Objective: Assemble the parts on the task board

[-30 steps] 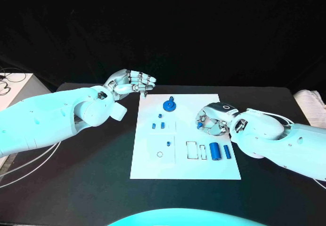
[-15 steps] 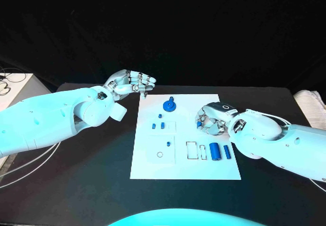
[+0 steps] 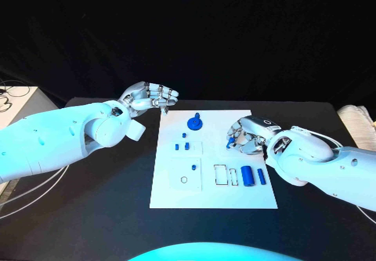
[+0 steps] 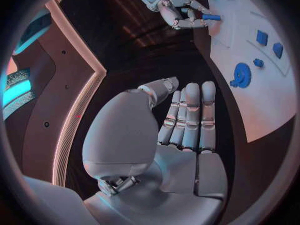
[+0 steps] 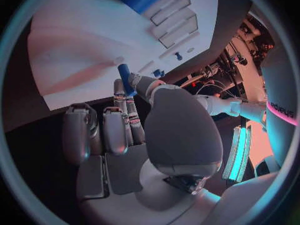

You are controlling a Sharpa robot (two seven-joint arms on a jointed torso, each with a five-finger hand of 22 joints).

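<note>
Peg (image 3: 230, 144) is pinched in the right hand (image 3: 246, 137) right over the board's (image 3: 176, 196) right half, while the left hand (image 3: 150, 97), part open and empty, is parked off its far-left corner.

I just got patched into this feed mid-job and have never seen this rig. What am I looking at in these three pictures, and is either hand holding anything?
You are seeing a two-armed robot at a black table. The square picture comes from a camera on its head, looking down. The two round ones come from cameras at its wrists, each looking out past that arm's own hand.

In the middle lies the white task board, with small blue parts on it: a round piece near the far edge, some small bits mid-board, and two cylinders near the right side.

The right hand is over the board's right edge and pinches a small blue peg between thumb and finger; the right wrist view shows this best. The left hand hangs above the board's far left corner, fingers nearly straight, holding nothing.
</note>
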